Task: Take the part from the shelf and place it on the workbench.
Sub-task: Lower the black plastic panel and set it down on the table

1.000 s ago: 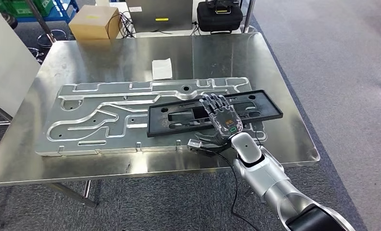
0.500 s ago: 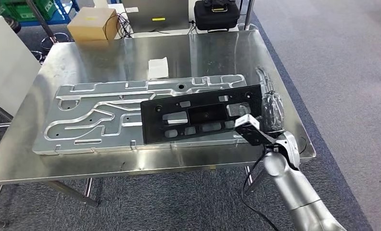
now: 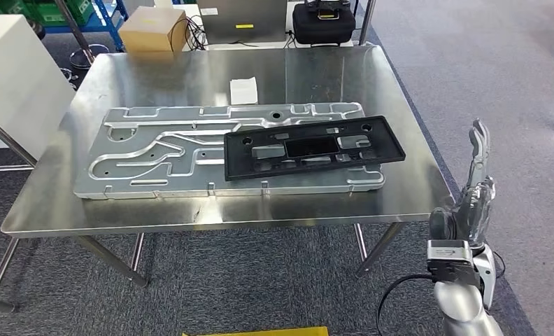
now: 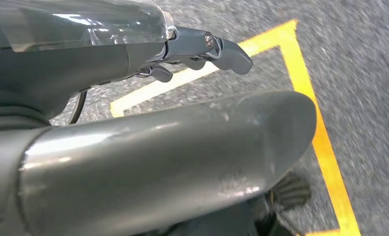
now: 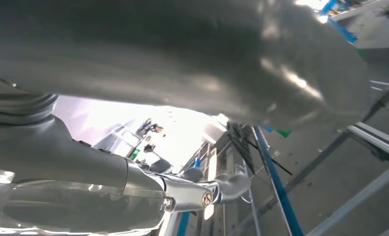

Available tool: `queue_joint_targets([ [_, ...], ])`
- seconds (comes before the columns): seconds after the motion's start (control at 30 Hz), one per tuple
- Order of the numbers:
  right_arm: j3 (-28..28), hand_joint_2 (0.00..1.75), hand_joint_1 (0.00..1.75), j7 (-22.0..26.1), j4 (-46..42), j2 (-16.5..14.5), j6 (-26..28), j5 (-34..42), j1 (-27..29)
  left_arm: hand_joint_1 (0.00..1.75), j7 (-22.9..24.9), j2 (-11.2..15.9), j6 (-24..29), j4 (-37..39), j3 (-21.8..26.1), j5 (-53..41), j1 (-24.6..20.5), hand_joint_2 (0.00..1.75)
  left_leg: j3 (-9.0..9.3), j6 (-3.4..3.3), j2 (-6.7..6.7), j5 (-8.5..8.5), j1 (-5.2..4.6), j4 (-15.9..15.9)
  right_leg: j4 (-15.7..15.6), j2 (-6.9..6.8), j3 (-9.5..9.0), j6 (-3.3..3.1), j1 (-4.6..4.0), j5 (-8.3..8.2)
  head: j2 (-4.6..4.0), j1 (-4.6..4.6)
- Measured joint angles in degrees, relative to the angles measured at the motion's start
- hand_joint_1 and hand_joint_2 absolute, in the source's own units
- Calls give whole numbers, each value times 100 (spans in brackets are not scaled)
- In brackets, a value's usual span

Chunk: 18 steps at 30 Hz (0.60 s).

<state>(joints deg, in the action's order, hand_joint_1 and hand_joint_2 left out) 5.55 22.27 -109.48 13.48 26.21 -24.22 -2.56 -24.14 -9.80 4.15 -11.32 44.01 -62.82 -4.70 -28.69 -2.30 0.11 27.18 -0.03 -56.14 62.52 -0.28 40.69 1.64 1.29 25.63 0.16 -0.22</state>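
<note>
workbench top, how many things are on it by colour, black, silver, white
black: 1, the black part, lying partly on the plate
silver: 1, the machined metal plate
white: 1, the small white piece behind the plate
total: 3 on the workbench

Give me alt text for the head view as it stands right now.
A black plastic part lies flat on a large machined aluminium plate on the steel workbench. The right hand is raised off the table's right edge, fingers upright, holding nothing. A white square lies behind the plate.
</note>
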Motion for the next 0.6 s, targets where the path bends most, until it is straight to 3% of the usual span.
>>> queue_joint_targets([
  [0.07, -88, 0, 0, 41, -40, -1, 2, 4, 172, 0, -15, -1, -23, 0, 5, -3, -1, 0, -178, -26, 13, -138, -6, -10, 734, 10, 167, 32, 2, 573, 0, 15],
  [0.1, -118, 0, 0, 61, -48, -1, 2, 5, 248, 0, -22, -2, -38, 0, 8, -8, 0, 0, -275, -20, 19, -203, -8, -26, 1033, 10, 186, 49, 4, 675, -1, 18],
  [0.13, -145, 0, 0, 81, -51, -2, 1, 7, 315, 0, -28, -4, -51, 0, 11, -13, 0, 0, -381, -10, 26, -263, -9, -50, 1180, 10, 127, 62, 8, 642, -1, 19],
  [0.17, -166, 0, 0, 98, -51, -4, -2, 7, 370, 0, -32, -7, -60, 0, 14, -18, 1, 0, -481, 4, 30, -314, -7, -82, 1127, 10, -30, 69, 14, 515, 0, 19],
  [0.2, -184, 0, 0, 111, -56, -6, -5, 7, 414, 0, -36, -12, -66, 0, 16, -22, -1, 0, -577, 25, 33, -359, -4, -120, 877, 9, -291, 71, 22, 386, 0, 19],
  [0.27, -214, 0, 0, 144, -82, -13, -26, 3, 471, 0, -46, -24, -64, -1, 19, -32, -7, 0, -729, 81, 34, -425, -12, -219, 106, 21, -918, 47, 21, 389, 1, 17],
  [0.3, -225, 0, 0, 160, -98, -18, -50, -2, 499, 0, -52, -29, -56, -2, 19, -37, -10, 0, -775, 116, 33, -457, -20, -258, -201, 30, -1128, 20, 11, 460, 0, 16],
  [0.33, -233, 0, 0, 173, -109, -24, -75, -9, 526, 0, -57, -33, -47, -2, 20, -44, -11, 0, -801, 151, 32, -493, -27, -279, -374, 39, -1228, -18, -6, 527, 1, 17],
  [0.4, -240, 0, 0, 186, -114, -43, -110, -28, 586, 0, -60, -36, -30, -2, 22, -56, -1, 0, -830, 222, 23, -559, -22, -281, -432, 32, -1187, -114, -17, 475, 0, 22],
  [0.43, -240, 0, 0, 190, -114, -54, -114, -44, 604, 0, -59, -36, -21, -2, 25, -60, 7, 0, -864, 257, 17, -498, -12, -322, -432, 20, -1139, -164, -13, 417, 0, 21],
  [0.47, -240, 0, 0, 196, -114, -70, -119, -62, 619, 0, -58, -35, -10, -2, 28, -61, 17, 0, -919, 292, 13, -325, -1, -447, -439, 7, -1076, -214, -5, 350, -1, 13],
  [0.57, -240, 0, 0, 235, -114, -134, -141, -131, 674, 0, -56, -34, 24, -1, 31, -61, 29, 0, -1149, 371, 11, 572, 24, -1383, -437, -10, -812, -285, -10, 134, -1, -14],
  [0.6, -240, 0, 0, 246, -114, -156, -144, -155, 691, 0, -56, -34, 29, -1, 31, -62, 28, 0, -1181, 384, 11, 741, 26, -1710, -430, -11, -708, -285, -16, 59, 0, -15],
])
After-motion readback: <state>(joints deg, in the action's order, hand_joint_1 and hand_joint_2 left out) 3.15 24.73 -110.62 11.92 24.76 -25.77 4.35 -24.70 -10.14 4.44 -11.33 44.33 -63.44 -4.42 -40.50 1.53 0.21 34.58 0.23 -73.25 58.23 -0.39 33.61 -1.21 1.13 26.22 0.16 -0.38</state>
